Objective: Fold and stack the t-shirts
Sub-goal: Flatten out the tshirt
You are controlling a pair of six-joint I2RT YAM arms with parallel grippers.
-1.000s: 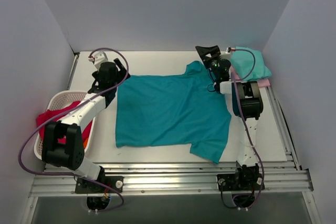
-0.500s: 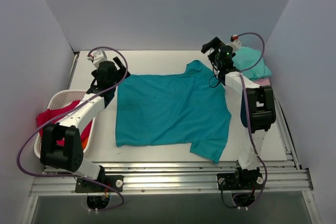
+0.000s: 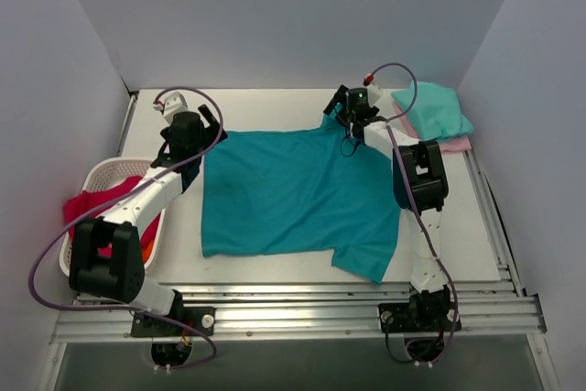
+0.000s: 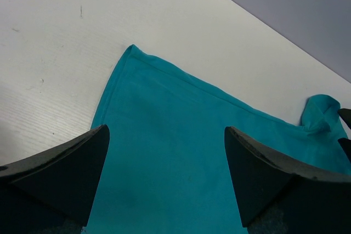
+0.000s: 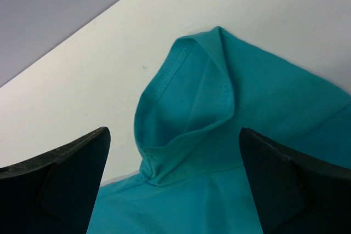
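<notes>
At the far left of the top view a white basket (image 3: pixel 94 171) sits on the table (image 3: pixel 265 105), with a red cloth (image 3: pixel 87 206) hanging over its side. Just right of the basket, the left gripper (image 3: pixel 207 125) hangs over the upper left corner of the teal t-shirt (image 3: pixel 293 190). Its 2 fingers are spread wide with nothing pinched between them. In the left wrist view that shirt corner lies flat on the white table, a little beyond the 2 dark fingers (image 4: pixel 60 173). They do not touch the cloth. The teal t-shirt is the big one. It is spread out flat in the middle of the frame, with 1 sleeve pointing to the lower right and the other sleeve at the upper right. The right gripper (image 3: pixel 337 103) is at that upper sleeve, and its fingers are wide apart too, holding nothing. In the right wrist view the sleeve is bunched up into a little hood shape, its stitched hem curling open between the 2 spread fingers. At the upper right of the top view, well apart from the gripper, the mint-green t-shirt (image 3: pixel 432 109) lies folded on top of the pink t-shirt (image 3: pixel 455 145); only a thin pink edge peeks out below it.
</notes>
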